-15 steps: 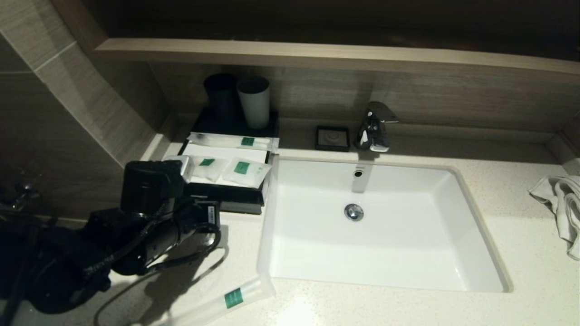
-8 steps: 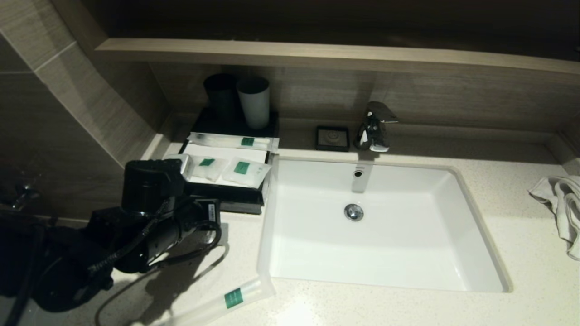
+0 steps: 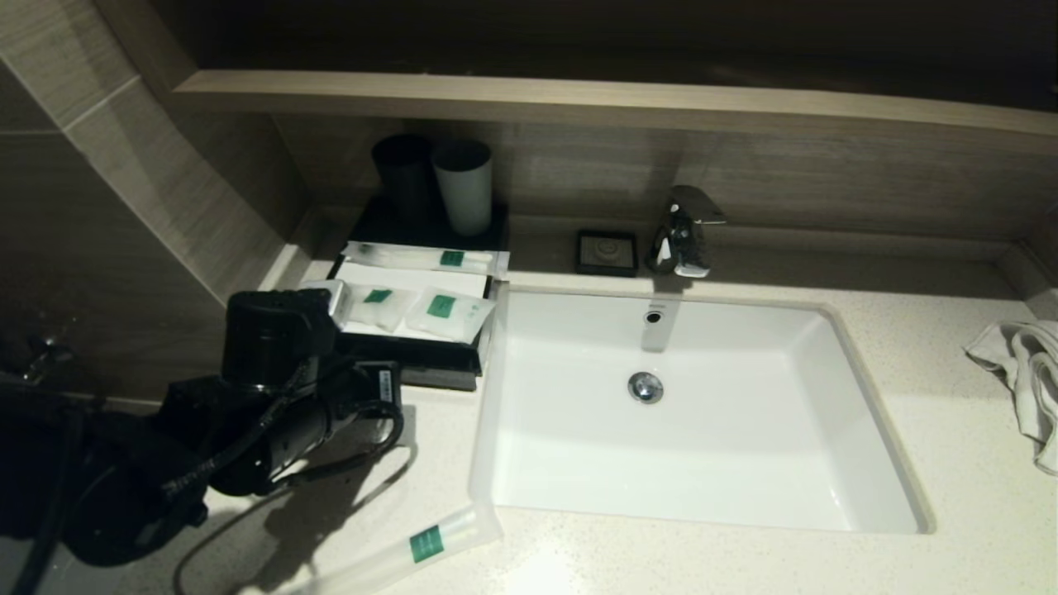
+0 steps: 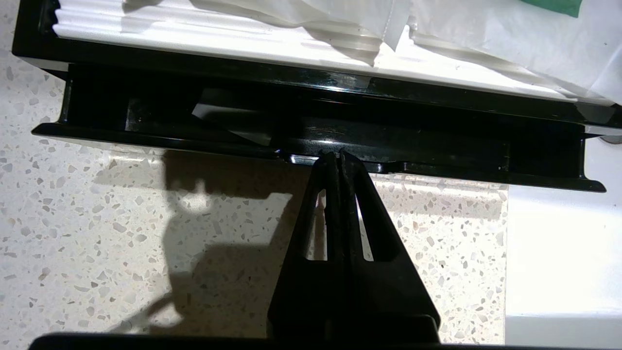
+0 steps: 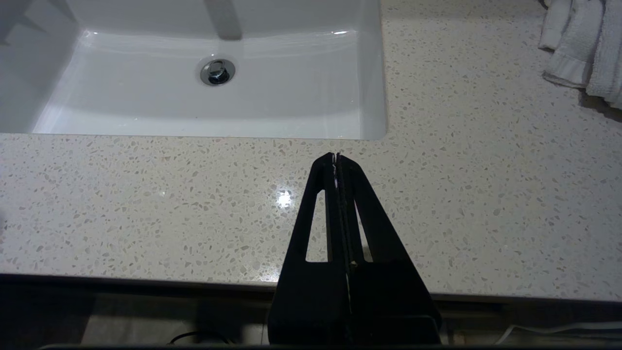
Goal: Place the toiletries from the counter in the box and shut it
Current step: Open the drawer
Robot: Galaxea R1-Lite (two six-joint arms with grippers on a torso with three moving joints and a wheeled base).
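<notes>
Toiletry packets, four: three on the box [image 3: 413, 285], one long packet [image 3: 417, 545] on the near counter [image 3: 744, 562]. Tumblers [image 3: 446, 186], two. Left gripper [image 4: 337, 155], jaws together, at the drawer front [image 4: 437, 172], seen in wrist view only. Right gripper [image 5: 336, 156], jaws together, parked.

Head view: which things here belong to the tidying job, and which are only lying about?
For the job: box with open drawer; long packet and two pouches on it; long packet on counter; left gripper.

Lying about: tumblers, square dish, tap, towel.
</notes>
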